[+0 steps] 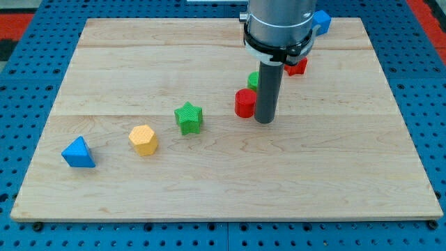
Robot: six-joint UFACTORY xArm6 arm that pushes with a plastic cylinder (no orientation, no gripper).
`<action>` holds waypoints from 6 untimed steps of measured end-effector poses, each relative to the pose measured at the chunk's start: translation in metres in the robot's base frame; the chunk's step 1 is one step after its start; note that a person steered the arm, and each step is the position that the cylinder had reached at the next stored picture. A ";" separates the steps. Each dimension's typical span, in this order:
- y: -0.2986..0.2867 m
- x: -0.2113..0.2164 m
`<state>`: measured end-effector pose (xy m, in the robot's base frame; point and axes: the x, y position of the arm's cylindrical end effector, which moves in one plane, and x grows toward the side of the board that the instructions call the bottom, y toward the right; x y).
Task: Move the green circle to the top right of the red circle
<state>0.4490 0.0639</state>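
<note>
1. The rod has no fingers; its tip [265,121] rests on the board [209,181] right of centre, just right of the red circle [244,102].
2. The green circle [254,80], mostly hidden behind the rod, already sits at the red circle's upper right.

I look for words, numbers or signs and I can read none. The wooden board [223,181] is plain, and the coloured blocks have no letters on them. The arm's grey end above my tip [264,121] shows no label either.
</note>
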 end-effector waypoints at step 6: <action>0.007 -0.092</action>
<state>0.3569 0.0710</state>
